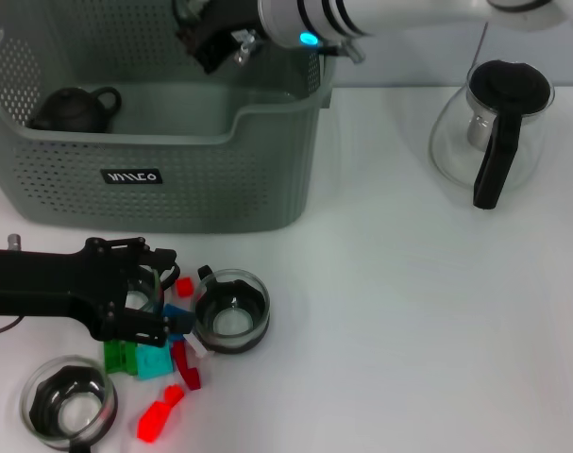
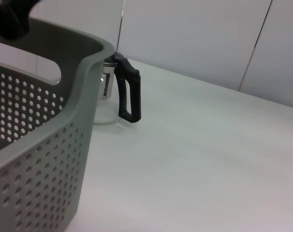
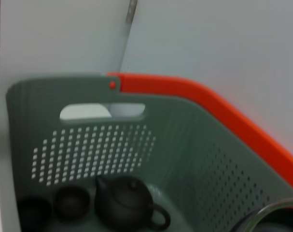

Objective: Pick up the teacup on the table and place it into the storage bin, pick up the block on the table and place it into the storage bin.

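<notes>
While my left end effector [image 1: 144, 302] is spreading open over the blocks [image 1: 159, 359], I'm holding it still above the table.

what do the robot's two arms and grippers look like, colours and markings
The left gripper is matte black with skeletal, open-framed fingers on a boxy black body. The right gripper is black too, on a glossy white arm with black rings and a small cyan light.
</notes>
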`<control>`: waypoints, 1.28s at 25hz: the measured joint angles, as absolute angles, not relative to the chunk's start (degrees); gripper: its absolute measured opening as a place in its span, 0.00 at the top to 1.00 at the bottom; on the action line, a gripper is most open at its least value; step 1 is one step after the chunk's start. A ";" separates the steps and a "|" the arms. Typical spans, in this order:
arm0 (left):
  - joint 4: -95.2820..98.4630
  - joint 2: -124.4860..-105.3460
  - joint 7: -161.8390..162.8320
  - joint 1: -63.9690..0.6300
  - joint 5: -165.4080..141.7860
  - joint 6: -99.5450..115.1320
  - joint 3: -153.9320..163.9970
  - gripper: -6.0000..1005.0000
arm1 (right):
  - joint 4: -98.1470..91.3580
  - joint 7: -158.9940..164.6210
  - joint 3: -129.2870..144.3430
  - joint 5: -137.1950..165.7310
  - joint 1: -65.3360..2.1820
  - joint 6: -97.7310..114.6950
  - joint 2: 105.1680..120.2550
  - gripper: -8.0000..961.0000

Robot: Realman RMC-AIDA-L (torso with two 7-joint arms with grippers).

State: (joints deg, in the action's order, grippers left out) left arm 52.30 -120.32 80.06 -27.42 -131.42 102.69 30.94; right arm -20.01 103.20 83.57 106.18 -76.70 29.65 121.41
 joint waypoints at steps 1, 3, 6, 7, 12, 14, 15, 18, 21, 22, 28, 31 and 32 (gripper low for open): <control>52.29 -120.32 80.07 -27.42 -131.41 102.70 30.94 0.07 | -19.89 103.29 83.98 106.01 -76.48 29.59 121.43 0.93; 52.23 -120.33 80.06 -27.42 -131.40 102.71 30.94 0.07 | -19.80 103.44 84.47 105.85 -75.97 29.58 121.47 0.93; 52.05 -120.37 80.07 -27.42 -131.39 102.73 30.94 0.07 | -19.69 103.52 84.59 105.80 -75.42 29.73 121.47 0.93; 52.00 -120.38 80.06 -27.42 -131.39 102.73 30.94 0.07 | -19.64 103.54 84.60 105.77 -75.30 29.81 121.46 0.93; 51.85 -120.40 80.06 -27.51 -131.39 102.73 30.94 0.07 | -19.25 103.59 84.75 105.72 -74.87 30.10 121.39 0.93; 51.85 -120.41 80.07 -27.51 -131.39 102.73 30.93 0.07 | -19.24 103.88 84.76 105.72 -74.76 30.19 121.39 0.93; 51.85 -120.41 80.07 -27.51 -131.39 102.73 30.94 0.07 | -19.23 104.12 84.77 105.72 -74.70 30.20 121.38 0.93; 51.85 -120.41 80.07 -27.51 -131.39 102.73 30.94 0.07 | -19.23 105.31 84.79 105.72 -74.51 30.30 121.30 0.93; 51.85 -120.41 80.07 -27.51 -131.39 102.74 30.93 0.07 | -19.59 106.32 84.84 105.72 -74.16 31.01 121.08 0.93; 51.86 -120.41 80.07 -27.51 -131.39 102.74 30.93 0.07 | -19.73 106.50 84.87 105.73 -74.06 31.41 121.03 0.93; 51.86 -120.41 80.00 -27.51 -131.35 102.74 30.93 0.07 | -19.91 106.61 84.90 105.73 -74.02 32.63 120.92 0.78; 51.86 -120.41 79.99 -27.41 -131.33 102.74 30.93 0.07 | -20.24 106.61 84.90 105.73 -73.86 33.10 120.93 0.71; 51.86 -120.41 79.98 -27.35 -131.31 102.74 30.93 0.07 | -20.65 106.61 84.90 105.73 -73.67 33.33 120.93 0.69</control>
